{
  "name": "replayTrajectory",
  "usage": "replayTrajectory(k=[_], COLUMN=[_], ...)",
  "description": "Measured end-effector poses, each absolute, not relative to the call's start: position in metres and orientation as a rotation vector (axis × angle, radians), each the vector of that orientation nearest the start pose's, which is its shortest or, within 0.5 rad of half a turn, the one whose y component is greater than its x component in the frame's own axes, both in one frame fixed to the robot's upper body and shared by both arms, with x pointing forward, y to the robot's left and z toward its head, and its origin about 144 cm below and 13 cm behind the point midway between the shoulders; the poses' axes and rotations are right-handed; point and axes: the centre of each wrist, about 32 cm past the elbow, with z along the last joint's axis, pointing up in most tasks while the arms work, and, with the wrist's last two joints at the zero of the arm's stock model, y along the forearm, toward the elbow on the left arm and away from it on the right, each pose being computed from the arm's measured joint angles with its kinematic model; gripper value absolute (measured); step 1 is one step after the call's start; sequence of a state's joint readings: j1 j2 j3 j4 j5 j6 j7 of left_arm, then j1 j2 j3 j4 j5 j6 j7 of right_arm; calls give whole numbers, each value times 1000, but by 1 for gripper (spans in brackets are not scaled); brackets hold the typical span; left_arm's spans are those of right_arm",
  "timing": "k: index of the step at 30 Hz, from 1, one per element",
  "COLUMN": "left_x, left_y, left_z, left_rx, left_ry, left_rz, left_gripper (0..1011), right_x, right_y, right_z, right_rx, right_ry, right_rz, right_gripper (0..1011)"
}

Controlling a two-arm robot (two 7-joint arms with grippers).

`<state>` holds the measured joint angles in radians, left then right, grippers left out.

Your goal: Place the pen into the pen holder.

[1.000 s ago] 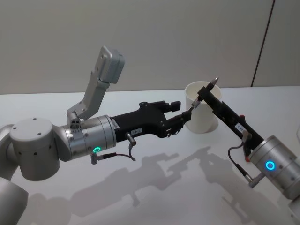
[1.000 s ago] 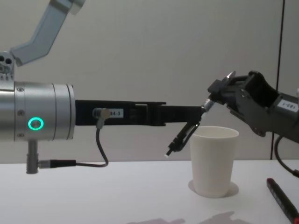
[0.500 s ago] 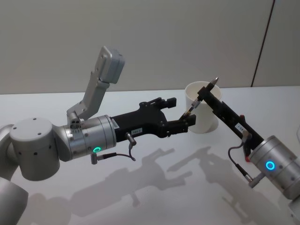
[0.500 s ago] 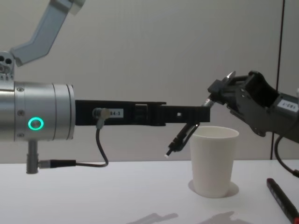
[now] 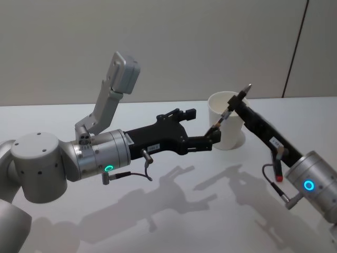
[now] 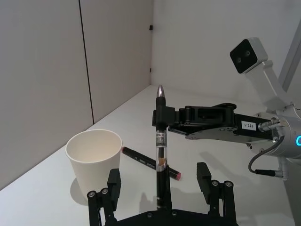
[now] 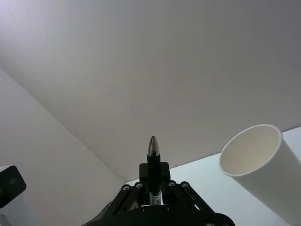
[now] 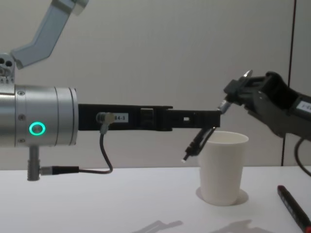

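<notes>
A white worktop in front of a plain wall, with two robot arms meeting in the air above it. The right claw reaches in from the right and is clenched on the pen, a slim pen with a clear barrel and a silver tip. The claw grips it near the upper end, and the tip points up and away.

The pen is off the worktop. It is tilted in the head and chest views, and its lower end hangs just beside the pen holder, outside the rim on the robot's left. The pen holder is a white paper cup that stands upright on the worktop.

The left claw stretches in level from the left. Its fingers are spread wide, one on each side of the pen's lower part, and neither closes on it. The pen's lower end may touch the claw's base; the views do not settle this.

A second dark pen with a red end lies flat on the worktop, to the right of the cup.
</notes>
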<state>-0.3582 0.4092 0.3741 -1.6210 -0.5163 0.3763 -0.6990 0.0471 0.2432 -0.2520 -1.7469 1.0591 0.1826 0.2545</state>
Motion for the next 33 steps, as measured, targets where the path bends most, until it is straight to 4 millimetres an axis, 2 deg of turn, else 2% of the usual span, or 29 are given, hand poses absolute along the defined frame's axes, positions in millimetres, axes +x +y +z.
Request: replayTrajectory(k=[16, 33], left_x=[526, 526], left_y=[230, 230], left_z=[1257, 1257], left_rx=[79, 79], left_ry=[119, 119], left_rz=[496, 496], left_gripper=[1001, 1001], right_x=[455, 476], right_y=[-233, -235], right_z=[1205, 1221], right_rx=[505, 435], right_ry=[395, 66], right_rz=[-972, -996], right_gripper=[123, 123])
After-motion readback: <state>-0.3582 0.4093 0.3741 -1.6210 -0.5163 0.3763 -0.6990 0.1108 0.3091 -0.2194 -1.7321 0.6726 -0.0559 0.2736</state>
